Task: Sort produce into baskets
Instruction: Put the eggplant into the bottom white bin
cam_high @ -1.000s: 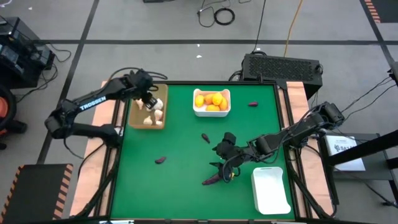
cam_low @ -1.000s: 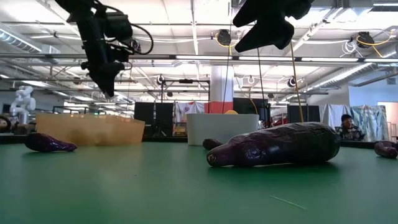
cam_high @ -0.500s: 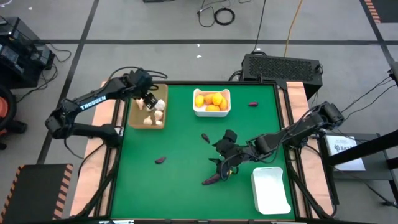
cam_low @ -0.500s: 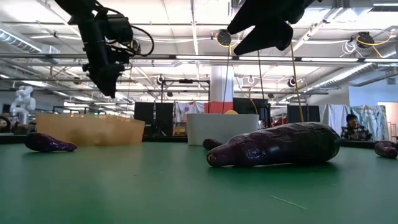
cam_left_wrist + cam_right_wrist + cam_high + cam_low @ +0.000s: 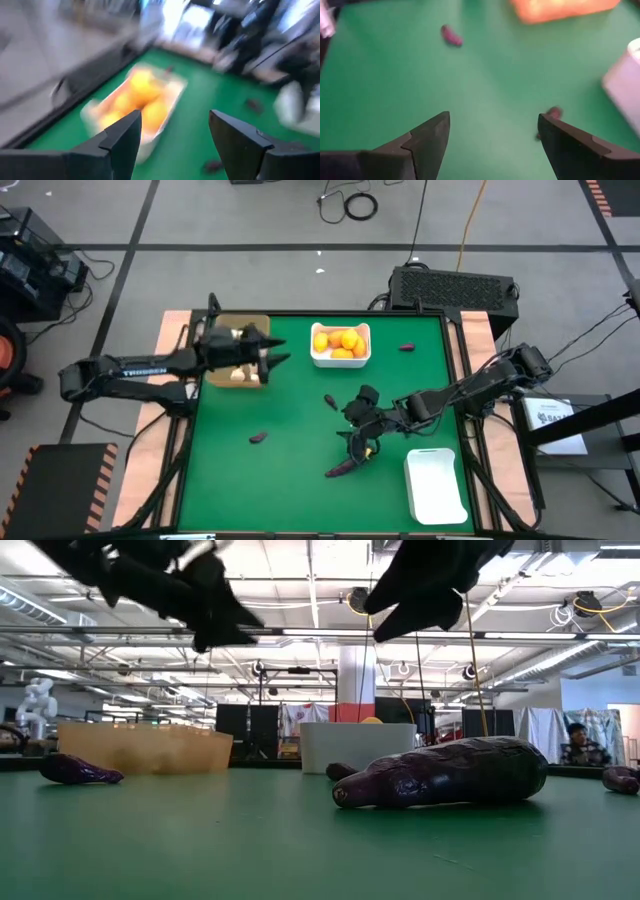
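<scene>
White capitals reading TROSSEN run along the left arm's dark forearm, which lies level over the wooden left edge of the green felt-like worktop [image 5: 300, 440]. The left gripper [image 5: 275, 356] points toward the middle of the worktop, beside the flat tan tray [image 5: 217, 376], its two dark wedge-shaped fingers spread apart and empty. The tray holds several small white garlic-like bulbs [image 5: 243, 372]. A white plastic bin [image 5: 340, 361] with rounded corners stands at the far middle, filled with glossy orange-yellow round fruits [image 5: 340, 342]. A second white bin [image 5: 436, 484] sits empty at the near-right corner. The right gripper [image 5: 357, 442] hangs well above the long eggplant [image 5: 342, 469], fingers wide apart and holding nothing. In the low view, the eggplant [image 5: 440, 783] lies on its side, dark purple, glossy and slightly wrinkled. Small purple pieces lie scattered: one [image 5: 258, 437] near the left-middle, one [image 5: 330, 401] near the centre, one [image 5: 406, 347] beside the fruit bin.
</scene>
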Controlling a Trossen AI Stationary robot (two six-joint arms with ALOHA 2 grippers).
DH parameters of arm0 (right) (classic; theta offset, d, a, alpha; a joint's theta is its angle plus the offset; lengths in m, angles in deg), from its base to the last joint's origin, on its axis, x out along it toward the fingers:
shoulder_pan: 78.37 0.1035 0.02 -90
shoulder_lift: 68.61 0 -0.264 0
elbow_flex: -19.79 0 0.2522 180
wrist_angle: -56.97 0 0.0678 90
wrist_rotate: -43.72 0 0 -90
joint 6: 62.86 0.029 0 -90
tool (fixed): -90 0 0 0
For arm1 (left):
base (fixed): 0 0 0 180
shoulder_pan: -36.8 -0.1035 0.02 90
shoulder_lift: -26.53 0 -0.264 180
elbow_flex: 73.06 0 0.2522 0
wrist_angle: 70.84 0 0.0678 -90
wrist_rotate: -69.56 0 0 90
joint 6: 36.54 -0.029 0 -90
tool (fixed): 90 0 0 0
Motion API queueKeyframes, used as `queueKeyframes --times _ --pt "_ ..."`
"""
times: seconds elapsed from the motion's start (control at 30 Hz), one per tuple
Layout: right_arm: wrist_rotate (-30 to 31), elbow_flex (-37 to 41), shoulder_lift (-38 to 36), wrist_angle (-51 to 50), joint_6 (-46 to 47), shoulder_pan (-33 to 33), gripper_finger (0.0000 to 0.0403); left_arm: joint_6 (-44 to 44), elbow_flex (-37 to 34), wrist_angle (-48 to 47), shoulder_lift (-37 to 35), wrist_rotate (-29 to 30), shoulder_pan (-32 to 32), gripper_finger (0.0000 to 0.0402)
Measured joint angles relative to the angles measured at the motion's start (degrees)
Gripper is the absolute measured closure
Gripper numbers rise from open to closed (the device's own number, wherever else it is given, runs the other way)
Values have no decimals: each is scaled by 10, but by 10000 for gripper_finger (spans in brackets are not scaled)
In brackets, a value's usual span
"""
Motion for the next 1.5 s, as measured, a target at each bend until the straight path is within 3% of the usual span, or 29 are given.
queueKeyframes --times 0.1,0.2,0.7,0.87,1.03,1.5 --pt "-68 0 0 -5 -22 -2 110 -18 -61 171 1 6 33 162" --pt "-92 0 0 -5 -68 -1 110 -39 -93 245 2 7 40 162" --pt "-138 0 0 -6 -189 7 110 -198 -104 271 -2 -10 38 162" --pt "-151 0 0 -43 -222 17 110 -195 -104 321 -2 -11 38 162" --pt "-168 0 16 -50 -195 34 110 -195 -104 316 -2 -11 38 162" --pt "-165 -21 143 -44 -204 74 110 -180 -104 311 -2 -12 38 162"
